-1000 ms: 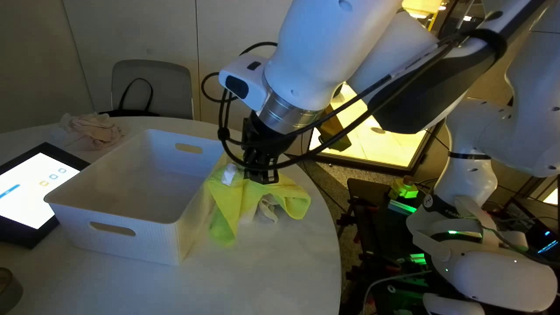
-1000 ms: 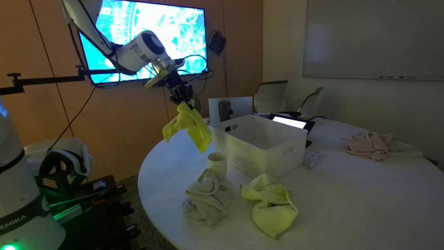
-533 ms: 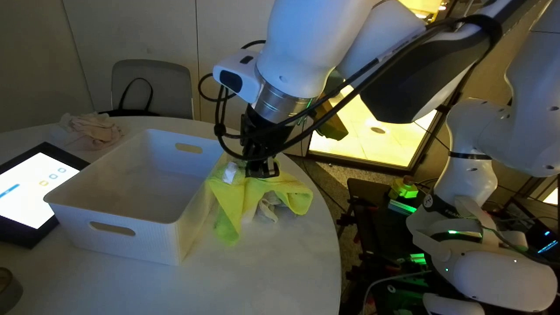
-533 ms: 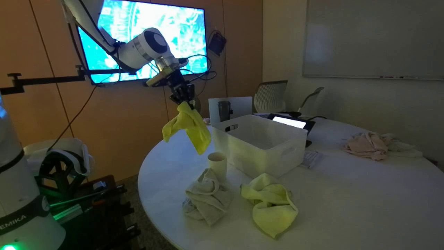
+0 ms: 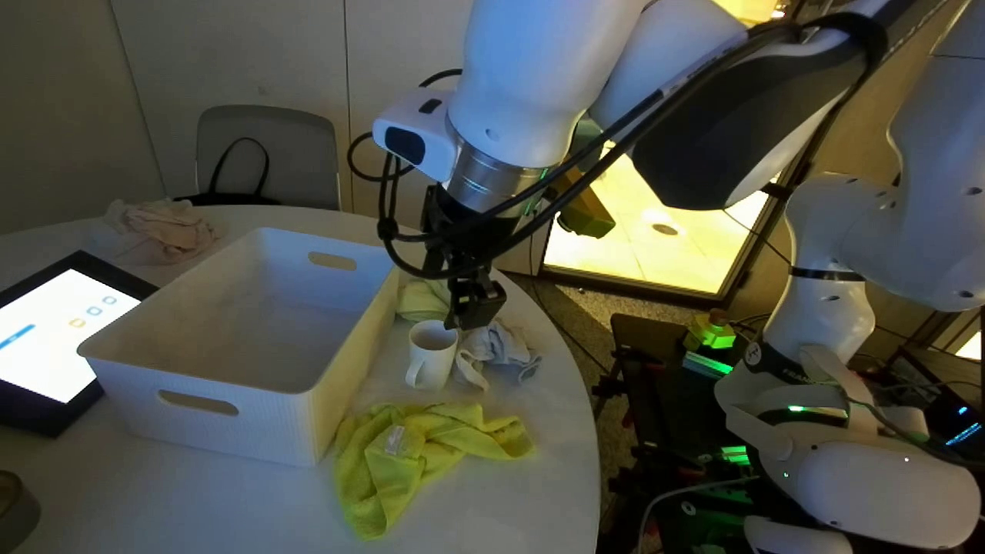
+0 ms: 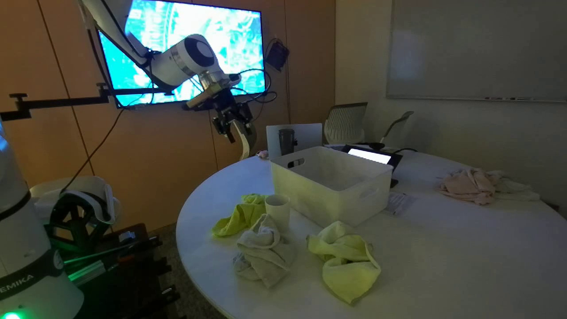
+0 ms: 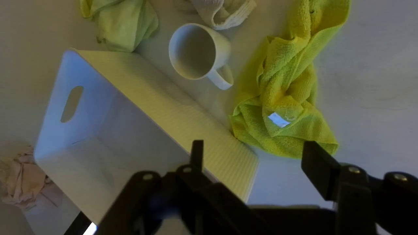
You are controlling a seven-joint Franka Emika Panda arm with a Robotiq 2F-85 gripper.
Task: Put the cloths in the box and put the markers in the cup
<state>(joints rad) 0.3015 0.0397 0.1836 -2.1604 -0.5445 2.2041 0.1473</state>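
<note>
Notably, the wrist view shows the label (image 7: 278, 119) a cloth (image 6: 241, 217) hides in an exterior view, bare surface (image 7: 375, 65) alongside, tool (image 7: 253, 153) gaping.

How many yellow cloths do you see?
2: the tagged cloth, on the handle side of the cup, and the paler cloth, on its opposite side. Others might be hidden.

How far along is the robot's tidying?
Done: nothing visible; no cloth shows in the box, no marker in the cup. In hand: nothing; the fingers stand apart. Left: boxing the tagged yellow cloth, paler yellow cloth and grey cloth, all outside it; and the markers, which I can't make out on the table.
</note>
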